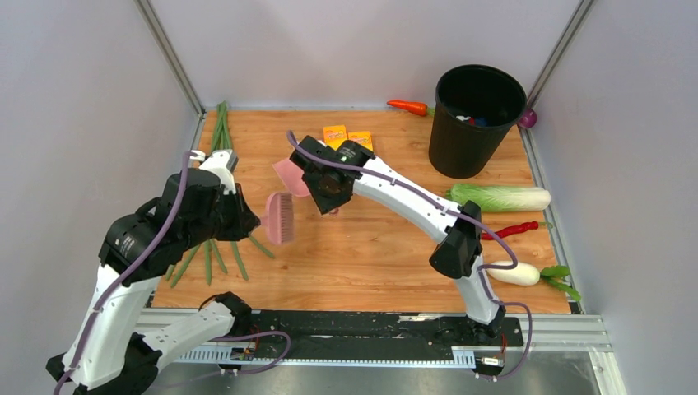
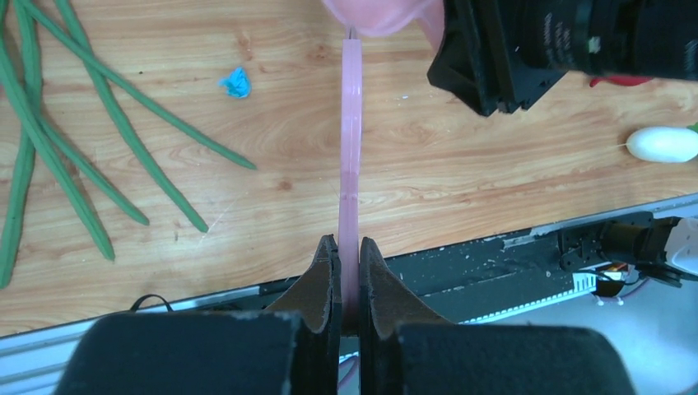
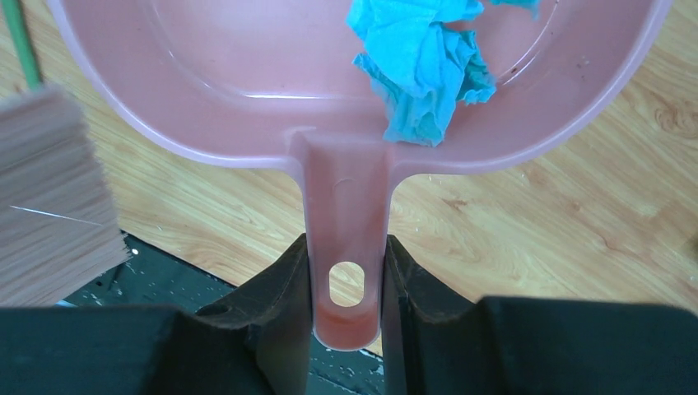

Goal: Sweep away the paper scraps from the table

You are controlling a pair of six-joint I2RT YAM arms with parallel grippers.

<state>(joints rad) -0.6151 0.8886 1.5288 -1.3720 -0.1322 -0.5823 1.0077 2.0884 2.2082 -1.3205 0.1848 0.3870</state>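
The table (image 1: 370, 263), a flat board of orange-brown wood grain, fills the middle of the top view. A round black bin (image 1: 476, 123) is seen at its upper right. A smooth, glossy pink dustpan (image 3: 206, 82) is gripped by its flat handle, the right tool (image 3: 346, 247) being closed tightly on it. A thin pink brush (image 2: 351, 123) is clamped edge-on in the nearly closed left tool (image 2: 349, 247). Crumpled teal paper scraps (image 3: 420, 74) are seen inside the dustpan, at the upper centre of the right wrist view. One wrinkled scrap (image 2: 235, 81) is left on bare wood, at the upper left of the left wrist view.
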